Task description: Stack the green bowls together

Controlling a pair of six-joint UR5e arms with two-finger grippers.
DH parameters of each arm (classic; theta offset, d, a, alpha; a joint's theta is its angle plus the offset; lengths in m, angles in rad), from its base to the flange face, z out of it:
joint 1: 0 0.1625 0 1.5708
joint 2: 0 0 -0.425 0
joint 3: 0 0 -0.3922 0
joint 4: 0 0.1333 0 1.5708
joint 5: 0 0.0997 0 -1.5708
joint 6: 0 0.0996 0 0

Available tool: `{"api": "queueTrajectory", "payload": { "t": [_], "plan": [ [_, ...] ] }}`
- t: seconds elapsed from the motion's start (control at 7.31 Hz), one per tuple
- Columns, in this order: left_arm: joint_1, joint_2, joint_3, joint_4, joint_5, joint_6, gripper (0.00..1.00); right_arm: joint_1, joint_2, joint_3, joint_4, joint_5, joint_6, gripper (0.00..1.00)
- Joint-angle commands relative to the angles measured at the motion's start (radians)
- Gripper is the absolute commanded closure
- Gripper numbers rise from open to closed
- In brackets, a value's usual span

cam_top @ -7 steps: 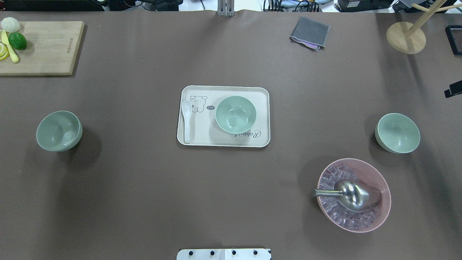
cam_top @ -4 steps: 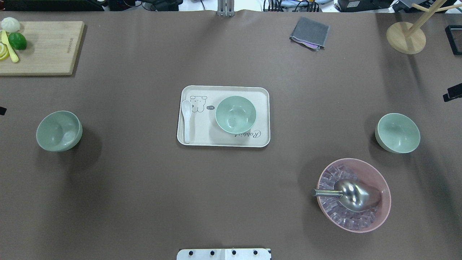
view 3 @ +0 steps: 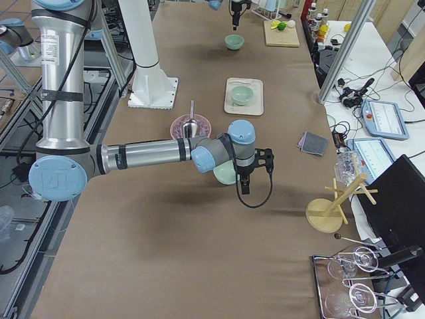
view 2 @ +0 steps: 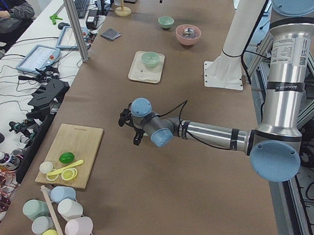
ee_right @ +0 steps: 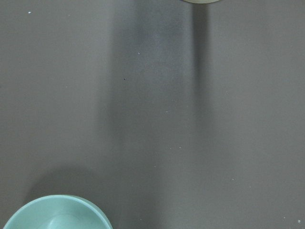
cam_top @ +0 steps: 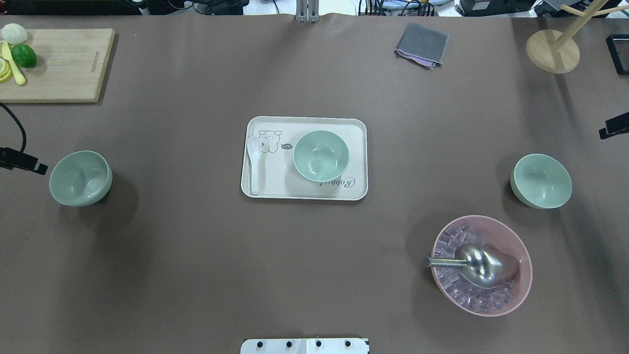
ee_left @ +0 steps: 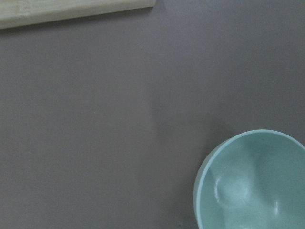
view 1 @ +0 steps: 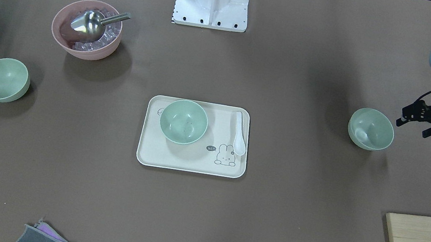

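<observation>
Three pale green bowls stand apart. One sits on the table at the left (cam_top: 80, 178), one on the cream tray in the middle (cam_top: 321, 156), one at the right (cam_top: 541, 181). My left gripper (view 1: 412, 128) hovers just outside the left bowl (view 1: 371, 129), its two fingers apart and empty. The left wrist view shows that bowl (ee_left: 252, 183) at its lower right. Only a tip of my right gripper (cam_top: 612, 127) shows at the right edge, beyond the right bowl. It is open. The right wrist view shows that bowl's rim (ee_right: 57, 212).
The cream tray (cam_top: 304, 191) also holds a white spoon (cam_top: 254, 164). A pink bowl (cam_top: 521, 290) of ice with a metal scoop (cam_top: 479, 265) stands near the right bowl. A cutting board (cam_top: 64, 64), grey cloth (cam_top: 422, 44) and wooden stand (cam_top: 553, 51) lie at the far edge.
My left gripper has come into the overhead view from the left edge, toward the left bowl. The right gripper's tip has edged slightly inward. The bowls have not moved.
</observation>
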Motion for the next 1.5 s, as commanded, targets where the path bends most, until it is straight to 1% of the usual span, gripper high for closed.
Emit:
{"api": "queueTrajectory", "payload": {
  "t": [0.0, 0.27, 0.41, 0.55, 1.09, 1.23, 1.37],
  "plan": [
    [0.039, -0.015, 0.006, -0.001, 0.016, -0.064, 0.02, 0.000, -0.001, 0.000, 0.003, 0.002, 0.001, 0.00],
    [0.066, -0.020, 0.017, -0.002, 0.055, -0.065, 0.02, 0.000, -0.001, 0.000, 0.005, 0.002, 0.001, 0.00],
    [0.066, -0.023, 0.020, -0.004, 0.056, -0.062, 0.03, 0.000, -0.001, 0.000, 0.005, 0.002, 0.001, 0.00],
    [0.067, -0.023, 0.020, -0.004, 0.056, -0.062, 0.08, 0.000, -0.001, 0.000, 0.005, 0.002, 0.001, 0.00],
    [0.067, -0.041, 0.037, -0.004, 0.056, -0.062, 0.08, 0.000, -0.001, 0.000, 0.005, 0.002, 0.001, 0.00],
    [0.067, -0.044, 0.041, -0.004, 0.056, -0.062, 0.16, 0.000, -0.001, 0.000, 0.005, 0.002, 0.001, 0.00],
    [0.067, -0.044, 0.043, -0.004, 0.056, -0.062, 0.41, -0.002, 0.001, 0.000, 0.005, 0.002, 0.001, 0.00]
  ]
}}
